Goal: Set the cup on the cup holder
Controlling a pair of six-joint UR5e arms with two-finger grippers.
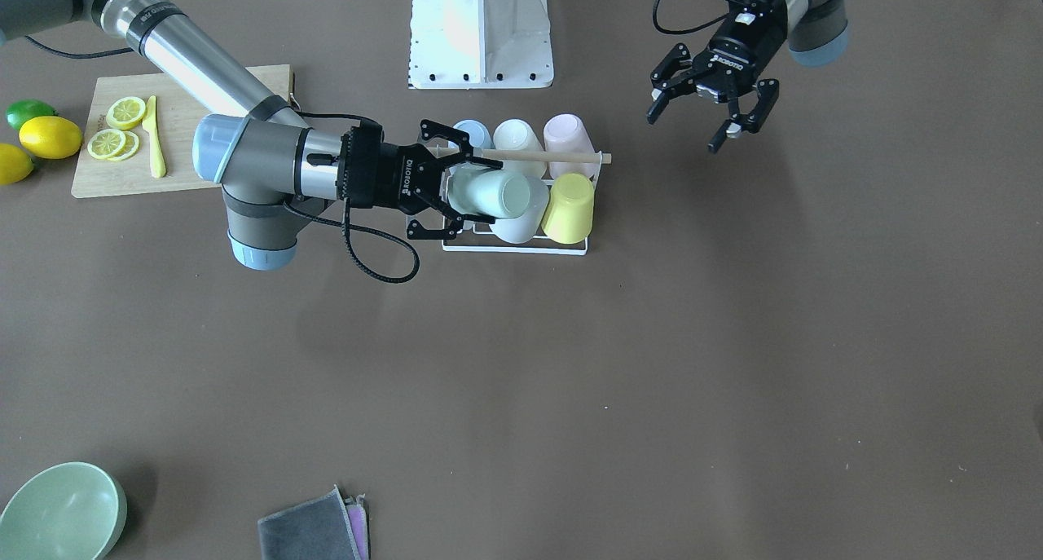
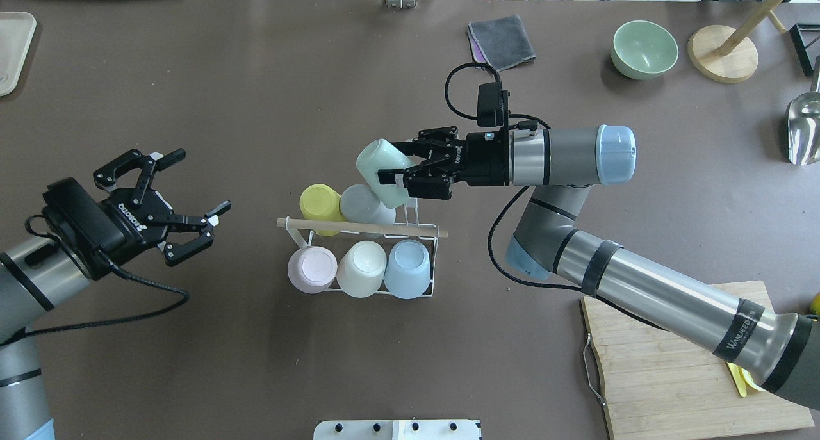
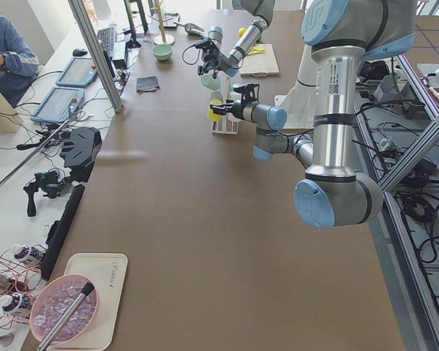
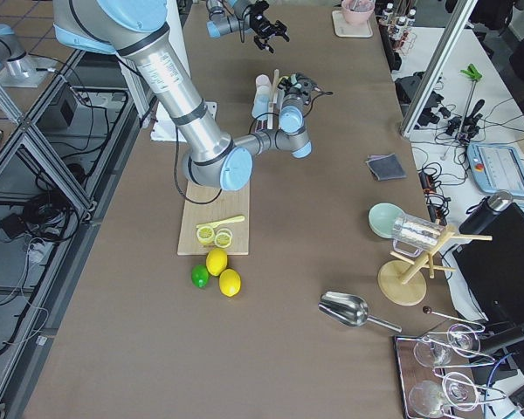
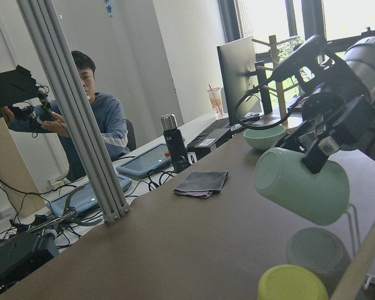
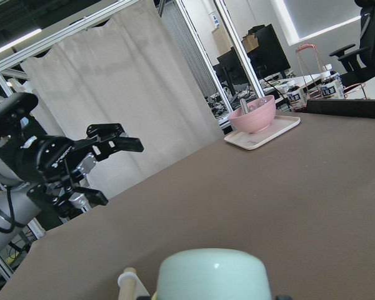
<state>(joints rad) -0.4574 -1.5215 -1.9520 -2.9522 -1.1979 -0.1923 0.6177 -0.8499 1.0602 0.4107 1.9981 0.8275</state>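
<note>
Mint cup [image 2: 373, 160] between right pincer [image 2: 391, 161] fingers

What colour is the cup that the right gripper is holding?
Pale mint green. The cup shows best in the overhead exterior view.

Brown table [image 1: 570, 381] — white curtain [image 6: 100, 75], bright windows [image 5: 350, 15] behind

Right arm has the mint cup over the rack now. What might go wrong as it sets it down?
1. The mint cup hangs tilted in the right gripper, close beside the grey cup. Lowering it may knock that cup loose.
2. The cup holder is thin wire. A cup that comes down off target could catch the wooden rod and shove or tip the holder.
</note>
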